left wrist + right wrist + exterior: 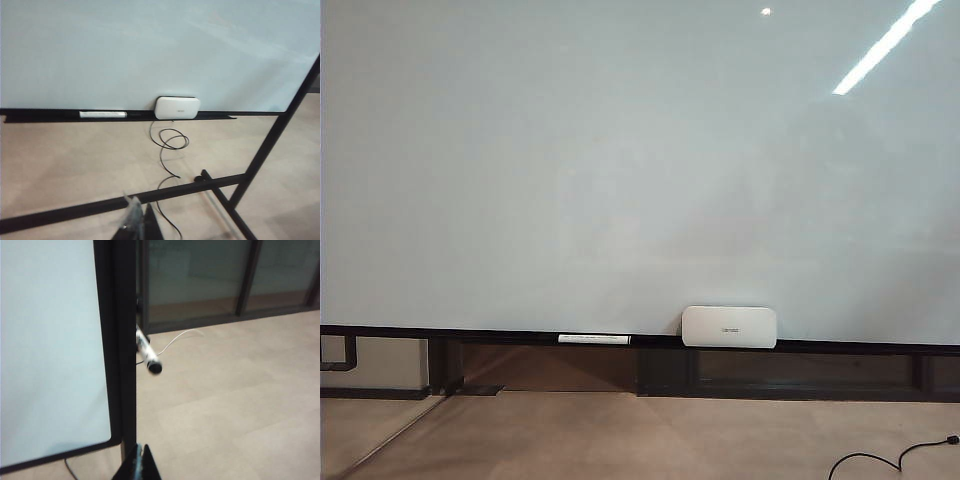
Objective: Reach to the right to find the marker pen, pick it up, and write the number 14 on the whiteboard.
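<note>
Whiteboard (50, 340) edge beside right hand (141, 454)

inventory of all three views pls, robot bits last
whiteboard: 1, pale grey-white, blank, fills the exterior view
ledge: 1, black, along the board's lower edge
pen on ledge: 1, white, left of the box
box: 1, white, on the ledge
stand: 1, black bars, under the board
cable: 1, black, hanging from the box to the floor
marker: 1, white with black end, sticking out beside the board's frame
left gripper: jaws' state unclear
right gripper: jaws shut, empty
</note>
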